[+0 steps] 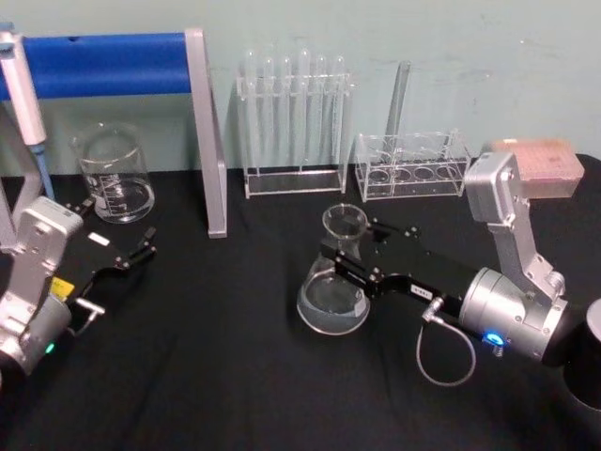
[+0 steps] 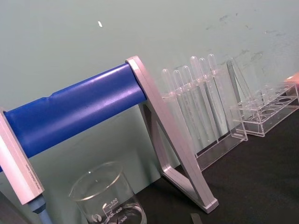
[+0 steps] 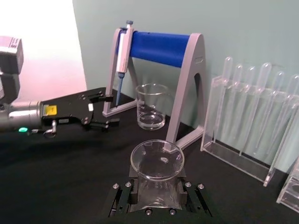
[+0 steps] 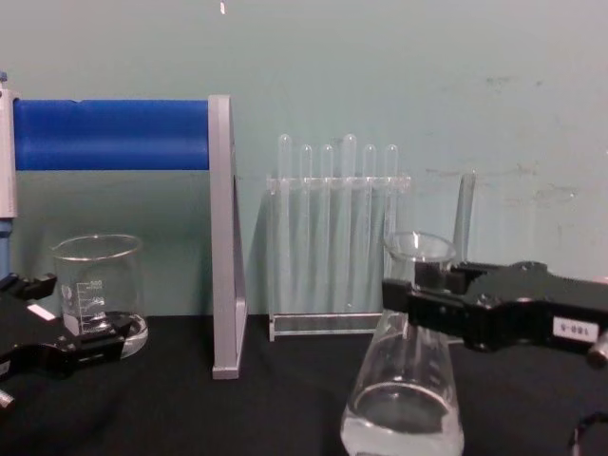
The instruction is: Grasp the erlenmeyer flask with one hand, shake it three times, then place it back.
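The right end effector (image 1: 349,246) is clenched on the neck of the erlenmeyer flask (image 1: 333,293), one jaw on each side just below the flared rim. The right wrist view looks at a slant over the open mouth, with the jaws bracketing the glass. The arm reaches in level from the robot's right, so the jaws cross the neck at roughly a right angle.

The flask's long axis runs close to upright, mouth up and wide base down. A shallow layer of clear liquid sits in the base. The flask is in front of the tall test tube rack (image 1: 296,122), on the robot's side of it and slightly to its right. Whether the base touches the black counter (image 1: 235,385) or sits just above it cannot be determined.

The left end effector (image 1: 131,254) is released, jaws apart, and parked low, well to the left of the rack. It is far from the flask, so the shake falls to the right arm.
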